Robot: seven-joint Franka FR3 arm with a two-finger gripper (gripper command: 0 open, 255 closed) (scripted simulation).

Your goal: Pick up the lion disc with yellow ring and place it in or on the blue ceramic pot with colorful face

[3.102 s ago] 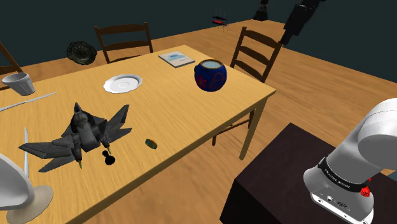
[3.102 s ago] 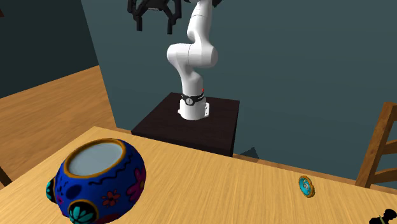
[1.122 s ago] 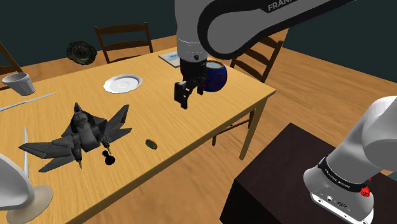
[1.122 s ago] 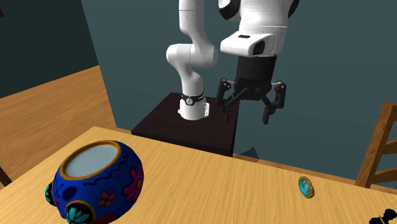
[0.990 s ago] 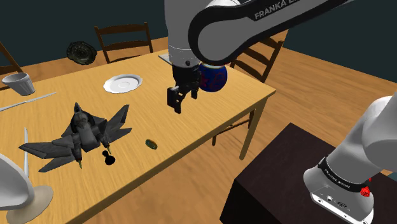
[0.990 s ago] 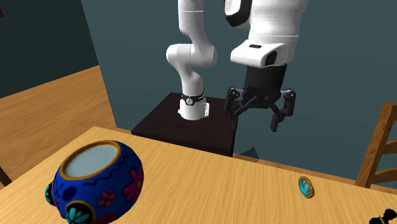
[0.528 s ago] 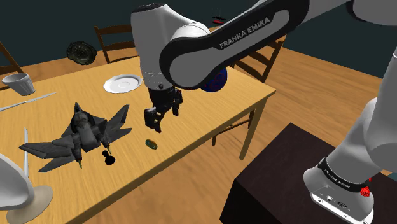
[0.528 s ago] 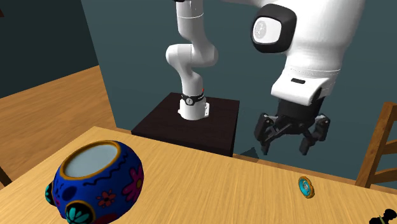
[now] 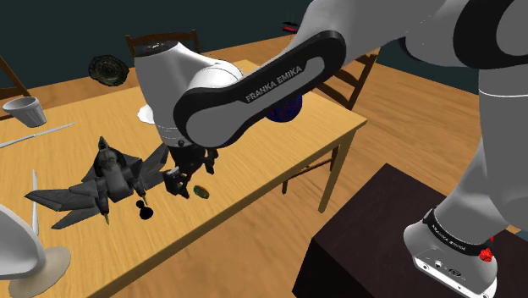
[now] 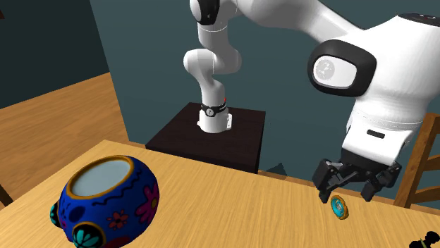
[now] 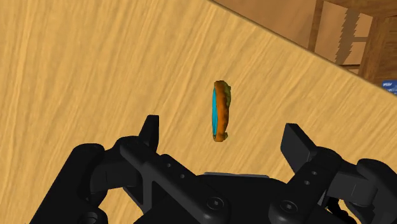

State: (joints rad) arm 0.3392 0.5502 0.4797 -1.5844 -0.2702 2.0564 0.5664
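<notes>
In the shoulder view the arm bends low over the wooden table (image 9: 279,161), and the gripper (image 9: 190,179) hangs just above the tabletop with its fingers apart, right beside the small disc (image 9: 201,191), which sits on the wood near the table's front edge. A grey toy jet (image 9: 101,178) lies just to this view's left of the gripper, and a white cup (image 9: 25,110) stands well off at the far left. The blue pot (image 9: 288,107) peeks out from behind the arm, far from the disc, towards the table's far corner, with a chair (image 9: 351,72) behind it. The dark stand (image 9: 372,237) fills the lower right. In the second exterior view the gripper (image 10: 345,193) hovers directly over the disc (image 10: 339,207), jaws spread to either side of it and not touching it; the disc shows a teal face inside an orange-yellow ring. The pot (image 10: 106,201), blue with painted flowers and a gold rim, stands well apart at this view's lower left. In the wrist view the two black fingers (image 11: 151,130) stand wide open, and the disc (image 11: 221,111) appears edge-on in the gap between them, free of both, resting on the wood.
</notes>
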